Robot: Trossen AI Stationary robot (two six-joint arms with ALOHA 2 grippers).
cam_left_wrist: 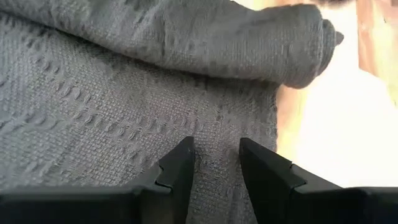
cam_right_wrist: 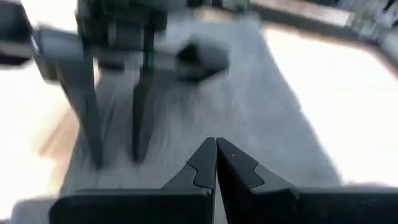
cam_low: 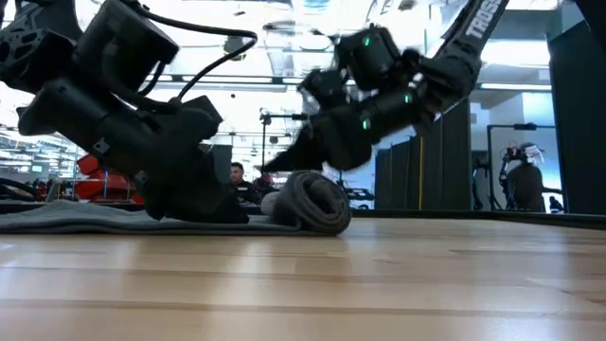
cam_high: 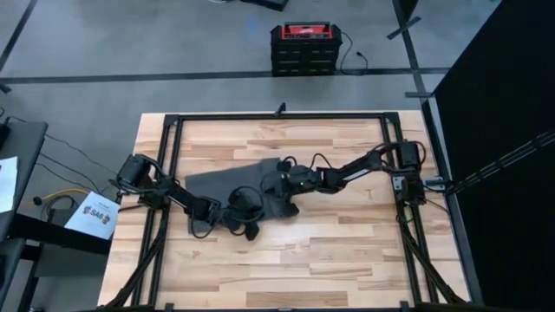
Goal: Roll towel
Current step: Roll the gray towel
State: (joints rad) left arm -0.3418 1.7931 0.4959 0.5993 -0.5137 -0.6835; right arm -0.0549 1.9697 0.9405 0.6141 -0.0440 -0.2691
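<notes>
Both arms crowd towel (cam_high: 227, 182) (mid-table), bare wood round it

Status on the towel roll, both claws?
Left claw open, down on the flat towel. Right claw shut, empty, above the towel. One end rolled. Nothing in the way.

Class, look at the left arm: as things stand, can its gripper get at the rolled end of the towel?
Probably yes. The left gripper is open just over the flat towel, and the rolled part lies straight ahead with nothing between.
</notes>
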